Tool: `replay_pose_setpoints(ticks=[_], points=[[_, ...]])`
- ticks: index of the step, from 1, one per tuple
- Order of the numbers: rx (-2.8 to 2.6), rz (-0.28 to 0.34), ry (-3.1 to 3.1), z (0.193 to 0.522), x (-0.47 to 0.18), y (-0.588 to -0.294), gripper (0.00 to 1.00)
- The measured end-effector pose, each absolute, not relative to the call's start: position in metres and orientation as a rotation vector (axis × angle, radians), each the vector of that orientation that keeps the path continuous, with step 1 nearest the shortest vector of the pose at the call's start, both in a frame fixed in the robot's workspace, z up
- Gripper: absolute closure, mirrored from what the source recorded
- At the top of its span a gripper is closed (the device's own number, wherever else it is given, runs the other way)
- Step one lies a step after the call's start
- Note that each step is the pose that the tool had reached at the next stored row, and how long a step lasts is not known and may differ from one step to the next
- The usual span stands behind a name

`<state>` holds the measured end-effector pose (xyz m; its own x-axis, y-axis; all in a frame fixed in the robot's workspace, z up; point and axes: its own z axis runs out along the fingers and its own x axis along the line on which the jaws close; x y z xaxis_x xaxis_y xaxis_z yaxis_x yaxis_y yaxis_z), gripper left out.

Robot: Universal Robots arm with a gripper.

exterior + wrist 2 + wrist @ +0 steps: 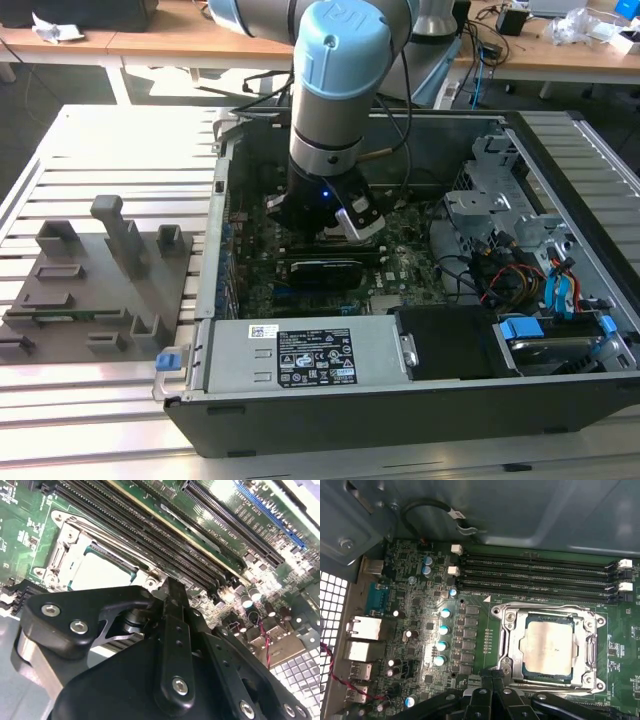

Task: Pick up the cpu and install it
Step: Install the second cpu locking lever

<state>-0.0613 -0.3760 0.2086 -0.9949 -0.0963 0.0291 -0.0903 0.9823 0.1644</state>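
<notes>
The arm is reaching down into the open case [420, 400], which is lying on its side on the counter [90, 150]. The end effector [492, 680] is hovering just above the board [425, 630], close to the edge of the socket [506, 645].

The cpu [550, 647] is sitting flat inside the socket, with its silvery top plate facing up and the metal frame of the socket standing around it. In the second wrist view the cpu [102, 572] is showing as a pale square in the same frame, just beyond the black fingers [172, 610]. So the chip seems to be already placed where it belongs, probably because the socket holds it level and keeps it from sliding.

The fingers are meeting tip to tip in the first wrist view, with no gap and nothing between them; the end effector is narrow and is carrying nothing. It is beside the cpu, not touching it.

The memory slots [535, 575] are running along the far side of the socket, away from the end effector.
</notes>
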Motion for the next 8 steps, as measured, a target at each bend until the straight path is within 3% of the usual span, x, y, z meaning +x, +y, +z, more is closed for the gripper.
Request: replay_pose_setpoints(ticks=[8], points=[[0.143,-0.195,-3.088,0.209,-0.040,-0.350,0.89]])
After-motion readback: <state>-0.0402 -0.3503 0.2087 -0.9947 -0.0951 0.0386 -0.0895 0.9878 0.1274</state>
